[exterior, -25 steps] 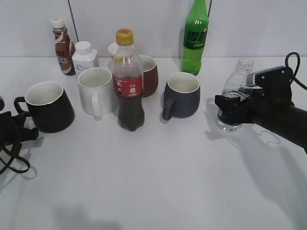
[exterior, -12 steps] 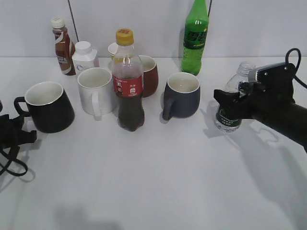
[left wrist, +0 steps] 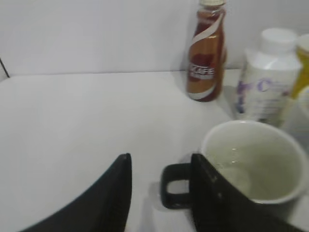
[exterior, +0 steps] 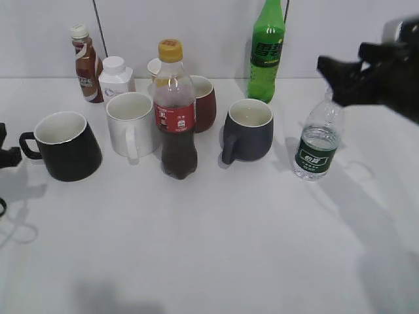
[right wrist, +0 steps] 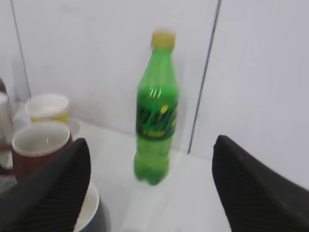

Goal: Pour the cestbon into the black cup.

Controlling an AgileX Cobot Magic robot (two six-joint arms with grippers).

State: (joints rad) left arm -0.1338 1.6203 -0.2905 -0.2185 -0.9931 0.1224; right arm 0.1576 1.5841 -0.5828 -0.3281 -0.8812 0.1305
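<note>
The cestbon [exterior: 317,140], a small clear bottle with a dark green label and no cap, stands upright on the table at the right. My right gripper [exterior: 340,69] is open and empty, raised above and to the right of it. In the right wrist view its fingers [right wrist: 152,145] are spread wide. The black cup [exterior: 65,147] stands at the left with its handle pointing left. My left gripper [exterior: 5,156] shows only at the left edge. In the left wrist view it [left wrist: 161,176] is open, its right finger beside the cup's [left wrist: 253,166] handle.
Between the cestbon and the cup stand a navy-grey mug [exterior: 249,131], a cola bottle [exterior: 175,111], a white mug [exterior: 131,124] and a dark red mug [exterior: 203,101]. A tall green soda bottle [exterior: 267,52], a coffee bottle [exterior: 85,65] and a white jar [exterior: 116,77] stand at the back.
My right gripper let go of the cestbon and rose up and to the right; the bottle now stands free. My left gripper drew back toward the left edge.
</note>
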